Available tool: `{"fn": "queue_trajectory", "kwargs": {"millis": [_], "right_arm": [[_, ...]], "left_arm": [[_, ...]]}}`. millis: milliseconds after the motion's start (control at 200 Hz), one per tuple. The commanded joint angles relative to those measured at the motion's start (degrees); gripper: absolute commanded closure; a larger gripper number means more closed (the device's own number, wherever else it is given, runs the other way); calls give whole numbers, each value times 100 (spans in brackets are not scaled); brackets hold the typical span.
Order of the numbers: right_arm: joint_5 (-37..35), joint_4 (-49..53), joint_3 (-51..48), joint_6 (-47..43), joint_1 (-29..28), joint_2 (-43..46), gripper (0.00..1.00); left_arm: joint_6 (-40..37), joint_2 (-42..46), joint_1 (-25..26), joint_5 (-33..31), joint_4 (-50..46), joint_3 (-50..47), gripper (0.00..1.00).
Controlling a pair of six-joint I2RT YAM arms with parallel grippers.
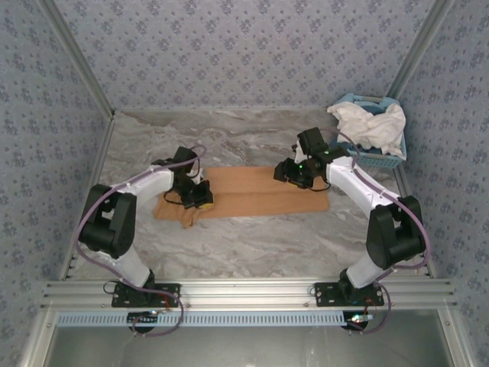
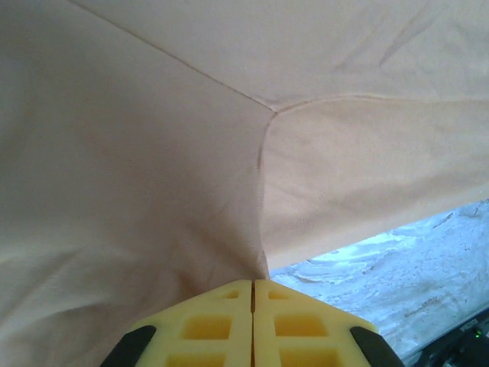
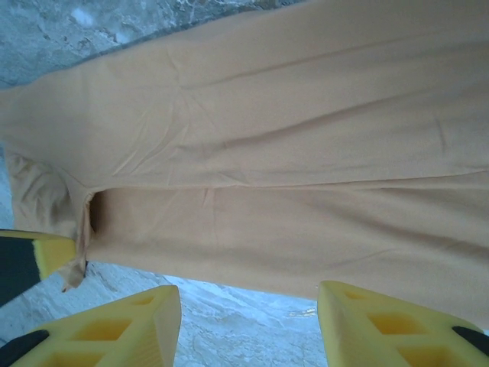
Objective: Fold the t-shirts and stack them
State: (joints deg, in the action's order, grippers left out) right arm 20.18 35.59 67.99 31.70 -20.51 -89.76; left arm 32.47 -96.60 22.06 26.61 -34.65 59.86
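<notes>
Tan-orange cloth t-shirt [image 1: 260, 195], folded long strip, mid marble counter [image 1: 252, 245]. Left end effector [image 2: 253, 321] clamped on its left end; right end effector [image 3: 246, 306] half-open, empty, over right end. White crumpled t-shirt [image 1: 374, 126] in light-blue lattice basket [image 1: 382, 159].

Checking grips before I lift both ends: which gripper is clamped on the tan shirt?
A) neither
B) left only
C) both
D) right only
B: the left gripper has its fingers pressed together with the tan shirt gathered into them, while the right gripper has its jaws apart at the shirt's edge with nothing between them.
</notes>
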Motion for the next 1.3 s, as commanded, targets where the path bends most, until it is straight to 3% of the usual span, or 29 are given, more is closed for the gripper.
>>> {"fn": "queue_trajectory", "kwargs": {"millis": [0,70,205,300,540,749,864,1114,1294], "right_arm": [[142,150,-175,-46,39,134,48],[168,133,-228,-51,58,151,48],[250,53,-351,-42,92,165,48],[293,-8,-430,-41,92,182,48],[396,-88,-756,37,39,251,49],[433,-341,-763,29,-90,222,50],[484,-395,-644,-13,-154,87,50],[817,-571,-402,-53,-211,-358,49],[916,-719,-401,145,-130,-565,49]], "left_arm": [[524,-204,220,204,-78,10,93],[761,-332,330,223,-59,34,90],[884,-566,551,266,-189,171,60],[824,-627,633,75,-521,333,53],[1132,64,501,57,-481,176,57],[1391,1031,-338,-506,-979,-467,60],[1339,1319,-992,-440,-830,-929,62],[684,1054,-2161,-591,-157,-897,60],[296,536,-2417,-543,240,-661,62]]}}
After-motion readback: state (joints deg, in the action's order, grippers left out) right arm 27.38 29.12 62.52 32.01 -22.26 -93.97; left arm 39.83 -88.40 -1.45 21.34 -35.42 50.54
